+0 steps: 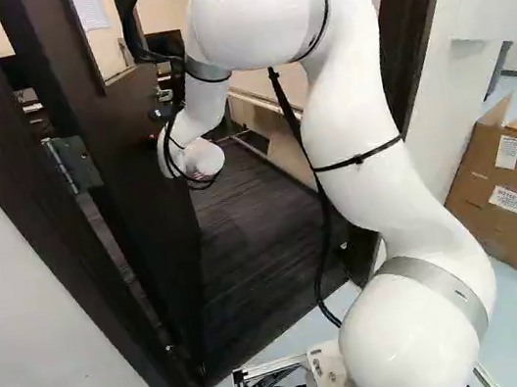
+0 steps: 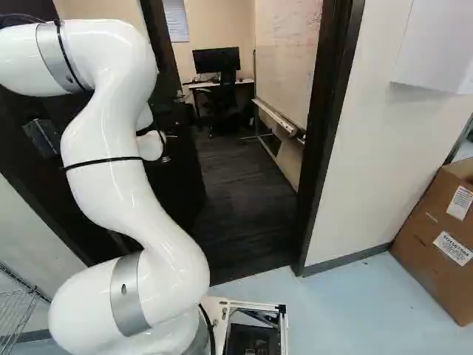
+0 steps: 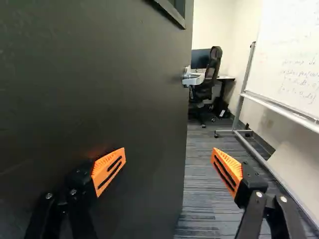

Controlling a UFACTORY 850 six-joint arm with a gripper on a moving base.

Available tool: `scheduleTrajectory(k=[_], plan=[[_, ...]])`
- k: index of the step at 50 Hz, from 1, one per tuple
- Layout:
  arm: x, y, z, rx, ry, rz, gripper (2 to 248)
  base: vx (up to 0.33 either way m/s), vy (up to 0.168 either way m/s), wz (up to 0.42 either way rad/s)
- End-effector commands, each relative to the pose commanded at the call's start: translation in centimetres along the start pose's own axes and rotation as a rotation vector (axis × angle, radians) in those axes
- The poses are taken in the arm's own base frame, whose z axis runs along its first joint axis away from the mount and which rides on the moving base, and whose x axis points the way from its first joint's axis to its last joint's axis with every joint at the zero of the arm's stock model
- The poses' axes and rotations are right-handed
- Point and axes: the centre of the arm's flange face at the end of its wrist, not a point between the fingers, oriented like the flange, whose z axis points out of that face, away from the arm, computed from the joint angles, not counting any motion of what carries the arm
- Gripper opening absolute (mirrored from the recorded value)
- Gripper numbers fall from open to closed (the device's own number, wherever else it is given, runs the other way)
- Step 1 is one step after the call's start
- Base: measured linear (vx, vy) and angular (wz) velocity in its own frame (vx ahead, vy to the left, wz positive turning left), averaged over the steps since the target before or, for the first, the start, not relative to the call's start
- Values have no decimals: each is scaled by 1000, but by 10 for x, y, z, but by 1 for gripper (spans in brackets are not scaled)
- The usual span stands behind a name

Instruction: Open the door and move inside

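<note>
Left base view shows us our white arm (image 1: 349, 109) rising from its joint at the foot, bending over toward the left, its wrist end (image 1: 203, 158) just beside the free edge of the dark door (image 1: 159, 220). We see the door standing open into the room, with a metal hinge (image 1: 73, 163) on its near side and a strip of window higher up. Past it, between the door and the far side of the frame, we see dark flooring (image 1: 252, 244). A cardboard box (image 1: 512, 196) sits on the pale floor at the right.

Right base view gives us more of the opening: the dark door frame (image 2: 321, 148) stands right of our arm, and through it we see a desk with a monitor (image 2: 216, 59), an office chair (image 2: 222, 96) and a whiteboard (image 2: 288, 59) along the right side. Part of a wire rack (image 2: 15, 314) shows at the lower left.

Wrist view shows our gripper (image 3: 169, 158) released, its two orange pads (image 3: 108, 170) spread wide with nothing grasped. One finger lies in front of the door's face, the other in front of the open gap; we cannot tell whether the first touches the door. Ahead, near the door's free edge, we see the silver door handle (image 3: 193, 78).
</note>
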Motion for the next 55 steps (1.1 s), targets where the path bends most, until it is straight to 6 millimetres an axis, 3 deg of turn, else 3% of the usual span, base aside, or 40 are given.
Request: scheduleTrajectory(k=[25, 55], plan=[[-1, -21, 25, 107, 59, -55, 247, 0, 0, 0], [0, -43, 33, 239, 112, -122, 247, 0, 0, 0]])
